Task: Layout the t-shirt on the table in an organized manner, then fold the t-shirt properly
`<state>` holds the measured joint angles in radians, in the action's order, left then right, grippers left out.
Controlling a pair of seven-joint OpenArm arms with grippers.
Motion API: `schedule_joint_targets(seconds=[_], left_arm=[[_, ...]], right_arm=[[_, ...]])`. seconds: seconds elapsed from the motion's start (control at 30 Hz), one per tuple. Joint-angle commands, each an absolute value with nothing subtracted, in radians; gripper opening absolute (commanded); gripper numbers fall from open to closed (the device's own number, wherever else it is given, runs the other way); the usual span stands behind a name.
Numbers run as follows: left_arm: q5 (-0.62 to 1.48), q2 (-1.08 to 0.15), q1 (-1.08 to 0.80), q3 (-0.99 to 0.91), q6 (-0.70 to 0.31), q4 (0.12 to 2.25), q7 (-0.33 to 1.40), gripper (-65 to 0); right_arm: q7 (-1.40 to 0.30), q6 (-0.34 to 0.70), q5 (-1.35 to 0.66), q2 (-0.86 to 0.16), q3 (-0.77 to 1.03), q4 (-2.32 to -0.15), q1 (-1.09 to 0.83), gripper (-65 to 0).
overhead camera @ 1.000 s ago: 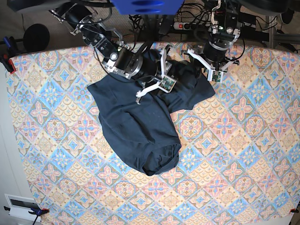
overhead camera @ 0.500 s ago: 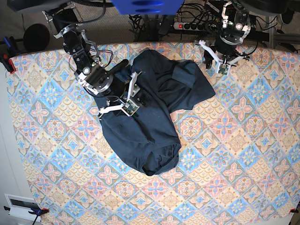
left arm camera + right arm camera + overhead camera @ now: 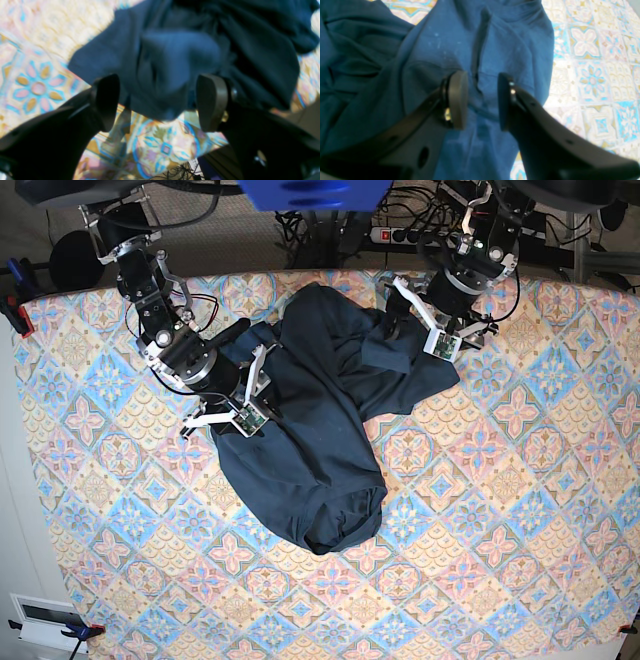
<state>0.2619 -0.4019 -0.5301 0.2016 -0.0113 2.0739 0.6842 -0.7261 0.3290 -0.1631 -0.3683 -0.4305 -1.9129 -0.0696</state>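
The right gripper (image 3: 478, 105) hovers with jaws parted over a raised crease of the t-shirt (image 3: 310, 450), holding nothing. The left gripper (image 3: 157, 102), spread wide, frames a soft sleeve edge (blurred here). Only the base view shows the whole crumpled navy heap on the table (image 3: 520, 510), patterned in floral diamonds.
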Motion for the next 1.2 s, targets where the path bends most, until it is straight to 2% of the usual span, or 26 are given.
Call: schedule_joint_targets(seconds=[0.0, 0.13, 0.2, 0.23, 0.27, 0.33, 0.37, 0.5, 0.63, 0.7, 1.03, 1.17], left_arm=[[0.259, -0.394, -0.526, 0.200, -0.012, 2.077, 0.670, -19.3], [0.255, -0.383, -0.476, 0.228, -0.013, 2.023, 0.670, -19.6], [0.255, -0.383, -0.456, 0.245, -0.018, 1.998, 0.670, -24.6], [0.255, -0.383, -0.452, 0.243, -0.018, 1.991, 0.670, -29.9], [0.255, -0.383, -0.449, 0.234, -0.018, 1.986, 0.670, -38.7], [0.257, -0.386, -0.446, 0.197, -0.018, 1.985, 0.670, -60.3], [0.257, -0.386, -0.450, 0.162, -0.013, 1.989, 0.670, -65.0], [0.265, -0.420, -0.479, 0.036, -0.013, 2.015, 0.668, -65.0], [0.269, -0.470, -0.499, -0.010, -0.015, 2.057, 0.667, -65.0], [0.269, -0.478, -0.512, -0.024, -0.015, 2.061, 0.667, -65.0], [0.269, -0.473, -0.513, -0.016, -0.015, 2.058, 0.667, -65.0], [0.269, -0.473, -0.513, -0.016, -0.013, 2.058, 0.667, -65.0]], right_arm=[[-0.702, 0.326, -0.168, -0.374, -0.423, -1.923, -0.053, -45.0], [-0.702, 0.326, -0.168, -0.374, -0.423, -1.908, -0.047, -45.0], [-0.702, 0.326, -0.168, -0.374, -0.423, -1.883, -0.045, -45.0], [-0.702, 0.326, -0.168, -0.374, -0.423, -1.871, -0.045, -45.0], [-0.702, 0.326, -0.168, -0.374, -0.423, -1.857, -0.045, -45.0], [-0.702, 0.326, -0.168, -0.374, -0.421, -1.824, -0.045, -44.9], [-0.702, 0.326, -0.168, -0.374, -0.421, -1.804, -0.045, -44.1], [-0.702, 0.326, -0.168, -0.374, -0.420, -1.765, -0.044, -36.9], [-0.702, 0.326, -0.170, -0.374, -0.409, -1.764, -0.044, -28.3], [-0.702, 0.326, -0.170, -0.374, -0.410, -1.768, -0.045, -26.2], [-0.700, 0.326, -0.170, -0.367, -0.562, -1.871, -0.044, -25.7], [-0.700, 0.326, -0.170, -0.355, -0.602, -1.859, 0.015, -25.7]])
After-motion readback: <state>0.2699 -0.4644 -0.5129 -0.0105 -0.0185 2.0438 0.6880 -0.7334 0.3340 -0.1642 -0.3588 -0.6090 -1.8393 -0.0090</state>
